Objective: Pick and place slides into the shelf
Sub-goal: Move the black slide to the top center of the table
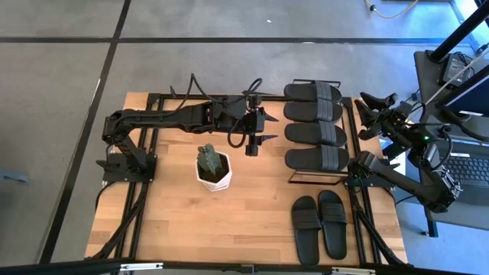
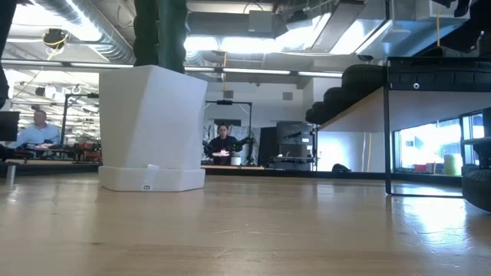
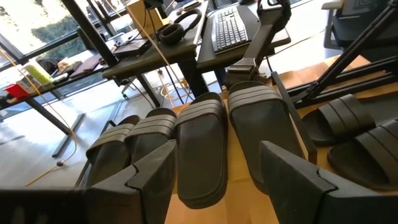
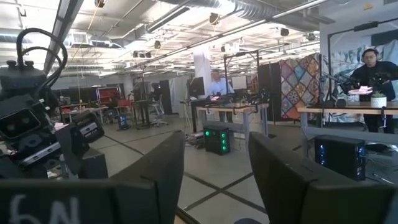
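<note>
Left gripper (image 1: 253, 130) spread beside four slides (image 1: 316, 124) atop the shelf (image 1: 294, 177); right gripper (image 4: 214, 180) spread; "6N" marks it.

White faceted pot (image 1: 215, 175) with small green cactus (image 1: 208, 156) stands upright on wooden counter (image 1: 191, 221), left of centre. Laptop (image 1: 466, 169) on dark desk (image 1: 437, 70) beyond counter's right edge. Keyboard (image 3: 229, 28) and headphones (image 3: 180, 25) on desk behind.

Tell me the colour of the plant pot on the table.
White pot, clearest in the low view.
</note>
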Controlling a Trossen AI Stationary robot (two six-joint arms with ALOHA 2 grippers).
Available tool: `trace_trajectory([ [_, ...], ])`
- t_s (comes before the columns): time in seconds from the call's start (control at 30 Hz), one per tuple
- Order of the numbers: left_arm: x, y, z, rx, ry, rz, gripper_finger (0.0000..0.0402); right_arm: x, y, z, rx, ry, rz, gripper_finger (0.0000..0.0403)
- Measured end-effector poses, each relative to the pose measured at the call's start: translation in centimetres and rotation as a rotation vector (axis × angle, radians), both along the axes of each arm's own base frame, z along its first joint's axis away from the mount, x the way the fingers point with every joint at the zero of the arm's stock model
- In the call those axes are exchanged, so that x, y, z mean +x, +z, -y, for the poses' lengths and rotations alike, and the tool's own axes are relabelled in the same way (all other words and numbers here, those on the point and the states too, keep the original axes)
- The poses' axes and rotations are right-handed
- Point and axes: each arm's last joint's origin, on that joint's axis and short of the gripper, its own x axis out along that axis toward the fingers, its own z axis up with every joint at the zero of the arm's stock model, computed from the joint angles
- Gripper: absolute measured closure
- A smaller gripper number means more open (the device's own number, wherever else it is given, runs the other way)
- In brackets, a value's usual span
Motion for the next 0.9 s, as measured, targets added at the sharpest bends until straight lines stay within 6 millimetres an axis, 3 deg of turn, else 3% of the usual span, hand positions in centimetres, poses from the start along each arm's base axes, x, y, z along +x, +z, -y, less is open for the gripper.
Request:
trace_trajectory([
  [0.2,0.0,0.0,0.5,-0.034,-0.02,0.003,0.0184,0.0,-0.1,0.0,0.019,0.005,0.0,0.0224],
  [0.5,0.2,-0.1,4.5,-0.018,-0.197,-0.011,0.0184,0.1,-0.3,0.0,0.022,0.001,-0.025,0.0224],
  [0.77,-0.2,0.4,7.6,-0.037,-0.259,0.02,0.0184,0.1,-0.3,0.0,0.015,-0.001,-0.031,0.0224],
  [0.9,-0.6,0.9,9.1,-0.008,-0.207,0.05,0.0184,0.1,-0.3,0.1,-0.008,-0.01,-0.052,0.0224],
])
